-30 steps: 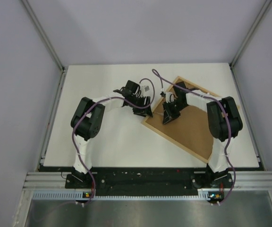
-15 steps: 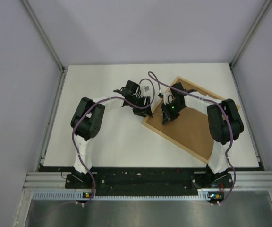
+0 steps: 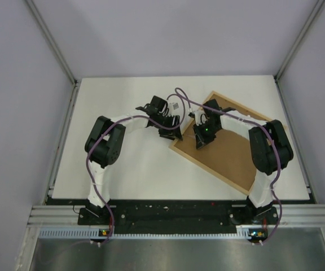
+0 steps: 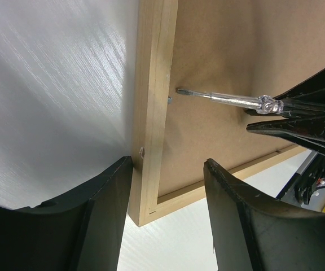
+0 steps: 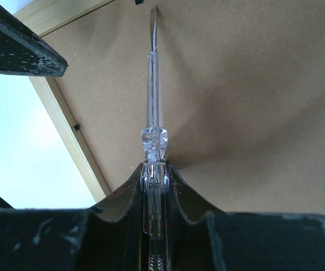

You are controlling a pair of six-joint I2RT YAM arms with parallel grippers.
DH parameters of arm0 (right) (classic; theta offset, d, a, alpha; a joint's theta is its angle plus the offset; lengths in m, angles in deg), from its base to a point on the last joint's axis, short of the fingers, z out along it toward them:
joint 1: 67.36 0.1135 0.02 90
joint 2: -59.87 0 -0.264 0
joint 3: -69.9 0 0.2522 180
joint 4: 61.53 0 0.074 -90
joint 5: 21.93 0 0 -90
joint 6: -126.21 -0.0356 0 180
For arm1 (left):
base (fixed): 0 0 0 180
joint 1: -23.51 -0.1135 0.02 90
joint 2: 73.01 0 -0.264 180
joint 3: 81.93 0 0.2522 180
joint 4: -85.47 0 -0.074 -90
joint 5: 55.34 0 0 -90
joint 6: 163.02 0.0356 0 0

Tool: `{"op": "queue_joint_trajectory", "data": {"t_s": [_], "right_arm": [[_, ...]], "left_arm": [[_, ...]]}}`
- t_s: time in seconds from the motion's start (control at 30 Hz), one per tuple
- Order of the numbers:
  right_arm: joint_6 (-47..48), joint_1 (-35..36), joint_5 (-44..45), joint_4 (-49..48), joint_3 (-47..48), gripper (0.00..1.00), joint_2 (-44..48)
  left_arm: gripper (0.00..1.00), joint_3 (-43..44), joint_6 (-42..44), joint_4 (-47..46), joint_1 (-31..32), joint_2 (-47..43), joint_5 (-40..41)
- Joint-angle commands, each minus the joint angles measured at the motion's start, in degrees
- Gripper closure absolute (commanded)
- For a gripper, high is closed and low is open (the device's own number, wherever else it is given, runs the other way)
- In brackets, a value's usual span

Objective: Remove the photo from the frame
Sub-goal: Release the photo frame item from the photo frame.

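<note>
Wide white table [image 3: 123, 169], and the frame [image 3: 230, 155] lies face down on its right half, brown backing [image 5: 236, 101] up. There's no photo to be seen; I judge it's underneath that board, inside the frame. The left gripper [image 4: 167, 169] is about half open with nothing in it, one finger on each side of the wooden rail near a corner. The right gripper [image 5: 153, 169] is clamped on a clear screwdriver [image 5: 152, 101], whose blade sits right at a small tab [image 4: 168, 100] on the rail's inner edge. Here's the danger: that blade could skid off the tiny tab and gouge the backing. Pry too hard and the unclamped frame may slide or twist on the table. The screwdriver's slick handle could also turn in those jaws. Dig too deep under the board and the photo below might crease.
</note>
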Motion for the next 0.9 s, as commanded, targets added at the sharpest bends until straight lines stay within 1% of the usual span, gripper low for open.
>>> {"op": "queue_joint_trajectory", "data": {"t_s": [0.0,0.23,0.87], "right_arm": [[1.3,0.3,1.2,0.9,0.1,1.0,1.9],[1.4,0.4,-3.1,0.8,0.9,1.0,-0.9],[0.4,1.2,-3.0,0.4,3.9,1.0,-5.0]], "left_arm": [[0.41,1.6,-0.1,1.0,0.5,0.1,-0.5],[0.41,1.8,-0.2,1.1,0.5,0.2,-0.9],[0.42,1.7,-0.9,0.7,0.5,0.9,-2.2]]}}
